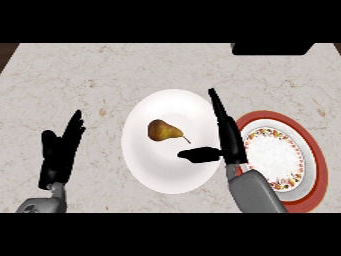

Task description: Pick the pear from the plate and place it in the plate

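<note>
Head view: pear (164, 130) lies on its side on the white plate (147, 167), stem pointing toward the right robot hand (221, 145). That hand hovers over the plate's right edge, fingers straight, thumb stuck out toward the pear, holding nothing. Left robot hand (60, 150) rests spread at lower left, fingers up, on the marbled bench (92, 70). Red-rimmed patterned plate (312, 150) sits just right of the white one. Step looks like the approach; next the right hand needs to shift left, lower, and curl round the pear.
</note>
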Motion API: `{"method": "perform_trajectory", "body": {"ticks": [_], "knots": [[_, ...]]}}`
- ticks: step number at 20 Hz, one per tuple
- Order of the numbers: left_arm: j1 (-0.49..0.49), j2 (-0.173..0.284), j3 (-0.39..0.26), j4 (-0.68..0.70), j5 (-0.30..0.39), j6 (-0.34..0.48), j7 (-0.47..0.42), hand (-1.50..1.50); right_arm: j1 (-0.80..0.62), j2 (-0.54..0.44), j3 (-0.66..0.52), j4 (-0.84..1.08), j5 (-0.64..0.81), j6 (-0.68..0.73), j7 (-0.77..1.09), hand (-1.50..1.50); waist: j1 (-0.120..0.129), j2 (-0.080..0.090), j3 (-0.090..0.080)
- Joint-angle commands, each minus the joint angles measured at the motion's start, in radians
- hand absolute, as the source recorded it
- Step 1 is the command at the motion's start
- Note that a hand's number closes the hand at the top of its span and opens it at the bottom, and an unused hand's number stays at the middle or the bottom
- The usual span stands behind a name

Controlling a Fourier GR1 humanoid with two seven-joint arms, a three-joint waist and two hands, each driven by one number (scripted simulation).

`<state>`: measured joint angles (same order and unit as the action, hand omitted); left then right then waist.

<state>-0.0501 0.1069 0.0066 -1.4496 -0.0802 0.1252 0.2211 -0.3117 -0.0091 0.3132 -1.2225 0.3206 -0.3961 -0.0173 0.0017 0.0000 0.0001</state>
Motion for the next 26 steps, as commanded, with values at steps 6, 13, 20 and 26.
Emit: {"method": "perform_trajectory", "body": {"ticks": [6, 13, 20, 26], "knots": [[0.019, 0.023, 0.033, -0.022, 0.009, -0.036, 0.010, 0.00, 0.027, -0.045, -0.102, -0.017, 0.030, 0.064, 0.003, -1.50, 0.001, -0.001, 0.000], [0.005, -0.005, 0.025, -0.006, -0.019, -0.018, -0.023, 0.00, 0.077, -0.054, -0.175, -0.037, 0.029, 0.064, -0.057, -1.50, -0.001, 0.000, 0.000], [-0.015, -0.004, 0.026, -0.057, -0.023, -0.020, 0.050, 0.00, 0.027, -0.088, -0.285, 0.040, -0.016, 0.082, -0.125, -1.50, 0.001, 0.000, 0.000], [0.017, -0.040, 0.008, -0.028, -0.050, 0.006, 0.009, 0.00, 0.079, -0.139, -0.336, 0.022, -0.017, 0.113, -0.144, -1.50, 0.000, 0.000, 0.000]]}}
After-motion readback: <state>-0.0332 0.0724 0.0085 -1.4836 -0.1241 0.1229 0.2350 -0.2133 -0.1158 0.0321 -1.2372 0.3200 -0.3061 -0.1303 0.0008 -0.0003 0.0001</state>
